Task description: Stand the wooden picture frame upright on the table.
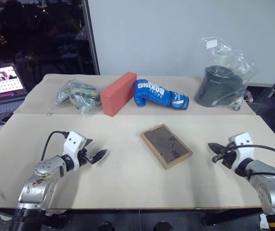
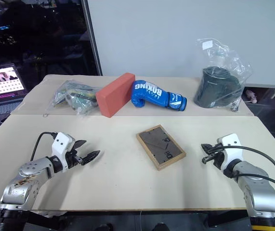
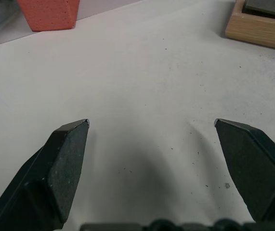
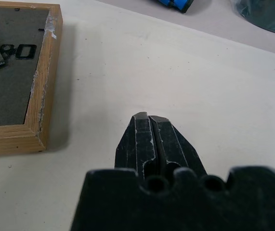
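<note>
On the one light-beige table (image 1: 127, 168) lay one small rectangular light-wood picture frame (image 1: 166, 145), one red-orange brick-like block (image 1: 118, 93) and one blue boxing glove (image 1: 160, 94). There were two clear plastic bags of items, one (image 1: 77, 95) holding mixed goods, one (image 1: 222, 82) holding something dark. One open laptop (image 1: 2, 89) stood off to the side.

Red block (image 1: 118, 93), boxing glove (image 1: 160, 94), bags
</note>
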`<action>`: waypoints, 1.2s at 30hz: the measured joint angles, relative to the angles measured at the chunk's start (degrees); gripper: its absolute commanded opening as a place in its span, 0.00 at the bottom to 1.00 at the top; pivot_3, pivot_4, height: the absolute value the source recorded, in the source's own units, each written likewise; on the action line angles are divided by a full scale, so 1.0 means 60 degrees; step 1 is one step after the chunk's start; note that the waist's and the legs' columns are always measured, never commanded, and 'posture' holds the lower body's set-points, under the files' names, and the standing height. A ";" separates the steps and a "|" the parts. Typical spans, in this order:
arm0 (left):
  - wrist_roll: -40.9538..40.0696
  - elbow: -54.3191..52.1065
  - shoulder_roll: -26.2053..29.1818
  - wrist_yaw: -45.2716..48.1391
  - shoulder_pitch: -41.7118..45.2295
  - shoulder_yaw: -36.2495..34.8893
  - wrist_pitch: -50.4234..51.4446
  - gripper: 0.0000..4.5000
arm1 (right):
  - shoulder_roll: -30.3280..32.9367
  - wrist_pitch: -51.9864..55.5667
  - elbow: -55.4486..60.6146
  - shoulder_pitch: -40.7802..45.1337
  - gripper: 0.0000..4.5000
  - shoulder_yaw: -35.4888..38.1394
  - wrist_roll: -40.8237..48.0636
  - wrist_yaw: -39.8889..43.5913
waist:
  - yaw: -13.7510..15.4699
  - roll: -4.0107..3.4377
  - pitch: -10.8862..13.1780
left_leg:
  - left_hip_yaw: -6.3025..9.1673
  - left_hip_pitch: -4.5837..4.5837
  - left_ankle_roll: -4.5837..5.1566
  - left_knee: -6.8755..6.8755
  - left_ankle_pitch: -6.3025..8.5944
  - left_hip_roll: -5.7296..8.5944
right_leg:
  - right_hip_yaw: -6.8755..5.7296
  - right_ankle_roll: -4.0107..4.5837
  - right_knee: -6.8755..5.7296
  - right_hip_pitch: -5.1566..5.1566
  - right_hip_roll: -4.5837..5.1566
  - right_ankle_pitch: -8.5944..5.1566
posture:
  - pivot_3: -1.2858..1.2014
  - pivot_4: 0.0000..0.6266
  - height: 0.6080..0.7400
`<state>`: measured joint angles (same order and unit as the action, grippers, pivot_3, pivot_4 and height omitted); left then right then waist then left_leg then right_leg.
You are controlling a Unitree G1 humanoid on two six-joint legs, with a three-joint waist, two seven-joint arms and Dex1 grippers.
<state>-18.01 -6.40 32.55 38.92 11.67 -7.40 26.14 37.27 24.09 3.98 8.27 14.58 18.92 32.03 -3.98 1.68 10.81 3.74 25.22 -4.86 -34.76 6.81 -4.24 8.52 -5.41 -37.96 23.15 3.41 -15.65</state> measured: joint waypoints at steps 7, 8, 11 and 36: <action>-0.0388 -0.0032 0.1028 0.0954 0.1712 0.0543 0.1517 0.71 | 0.1436 -0.0574 -0.1027 0.2089 0.00 -0.1247 -0.1205 0.1108 | -0.0025 -0.0010 0.0007 | -0.0012 -0.0007 0.0013 0.0000 -0.0009 0.0001 | 0.0009 0.0001 0.0011 0.0001 0.0000 0.0004 | 0.52 0.24 0.85; -0.0356 -0.0059 0.1038 0.0966 0.1969 0.0733 0.1660 0.64 | 0.1534 -0.0855 -0.1265 0.2477 0.00 -0.1527 -0.1521 0.1148 | -0.0027 -0.0004 -0.0009 | -0.0012 -0.0015 0.0013 0.0007 -0.0008 0.0000 | 0.0008 0.0000 0.0021 -0.0011 0.0000 0.0000 | 0.52 0.24 0.85; -0.0068 0.0053 0.0530 0.0756 0.2444 0.1607 0.2214 0.40 | 0.1344 -0.1142 -0.2325 0.3214 0.00 -0.2210 -0.2271 0.1066 | -0.0005 0.0010 -0.0023 | -0.0011 0.0004 0.0018 0.0027 -0.0003 0.0001 | 0.0006 -0.0006 0.0061 -0.0011 0.0001 0.0000 | 0.52 0.24 0.85; 0.0815 -0.0232 -0.0098 0.0236 0.2722 0.3650 0.3599 0.02 | -0.0726 0.0243 -0.0823 0.2617 0.00 -0.4032 -0.1751 0.3452 | -0.0424 0.0009 -0.0026 | -0.0002 -0.0058 0.0016 0.0026 -0.0004 0.0002 | 0.0015 0.0001 -0.0007 -0.0029 -0.0009 -0.0007 | 0.52 0.24 0.85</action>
<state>-13.12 -7.79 31.96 40.34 28.00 14.50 47.73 32.91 25.54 -0.96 23.97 -9.61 8.41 52.74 -6.52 1.73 10.65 3.73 24.88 -4.77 -34.60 6.79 -4.23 8.61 -5.40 -38.00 22.98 3.36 -15.70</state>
